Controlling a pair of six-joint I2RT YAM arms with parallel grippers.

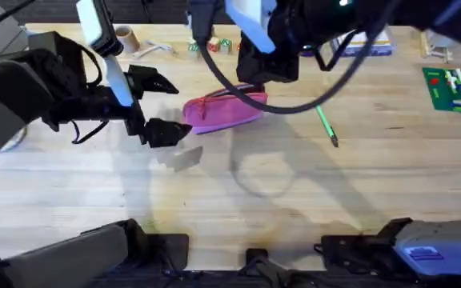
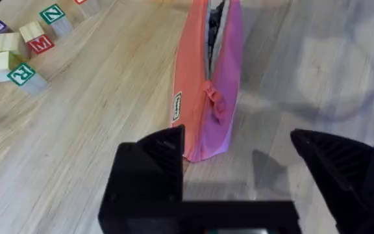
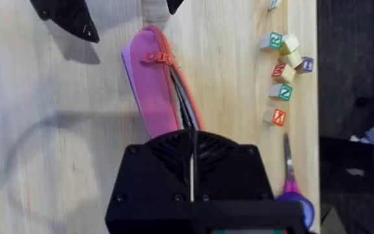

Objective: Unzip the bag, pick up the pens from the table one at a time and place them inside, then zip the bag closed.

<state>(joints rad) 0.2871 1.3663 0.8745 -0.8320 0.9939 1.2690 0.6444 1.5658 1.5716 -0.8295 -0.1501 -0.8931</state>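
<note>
Two arms hang over the table (image 1: 374,192), one on each side of the pink bag (image 1: 222,110). The bag lies near the middle of the far half, its zipper partly undone at the end under the right gripper (image 1: 266,68). From the wrist view that gripper sits right above the open end, and I cannot tell how its jaws stand. The left gripper (image 1: 160,108) waits just beside the bag's closed end, jaws spread wide and holding nothing; the zipper pull (image 2: 214,101) shows between them, farther off. One green pen (image 1: 326,126) lies on the wood to the right of the bag, apart from it. Lettered blocks (image 3: 281,71) and purple-handled scissors (image 3: 292,185) sit beyond.
</note>
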